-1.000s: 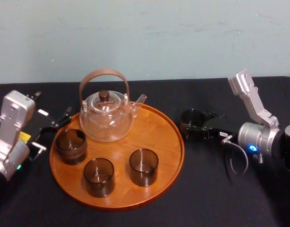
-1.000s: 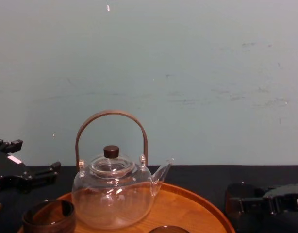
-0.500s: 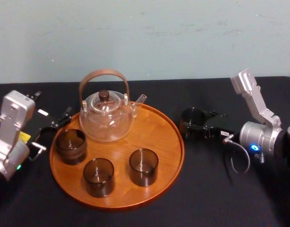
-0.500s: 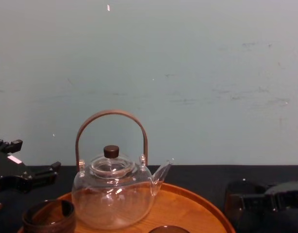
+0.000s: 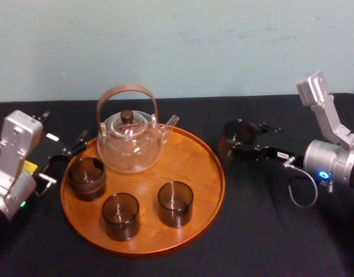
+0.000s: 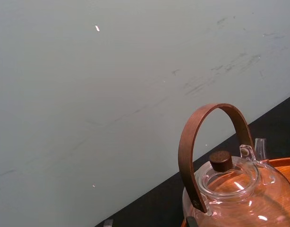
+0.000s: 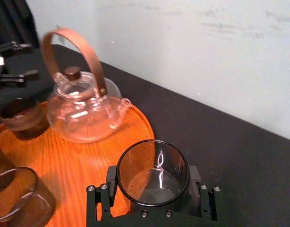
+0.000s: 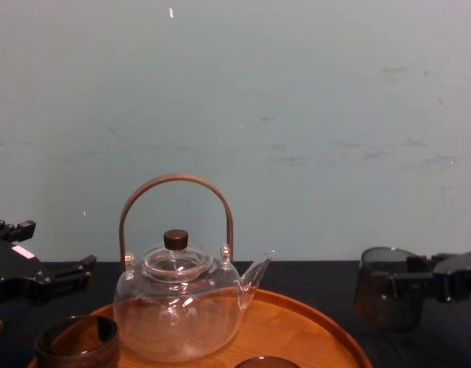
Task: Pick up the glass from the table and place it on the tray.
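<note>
A dark smoky glass hangs clear of the black table, just right of the round wooden tray. My right gripper is shut on the glass, its black fingers clamped on both sides. In the right wrist view the glass sits upright and empty in the gripper, with the tray just beyond. From the chest the glass shows lifted, to the right of the tray. My left gripper rests parked and open left of the tray.
A glass teapot with a brown arched handle stands at the back of the tray. Three dark glasses stand on its front half. Bare wood lies at the tray's right side. A pale wall runs behind the table.
My right gripper has lifted the glass off the table and drawn slightly right. The left arm and the things on the tray have not moved.
</note>
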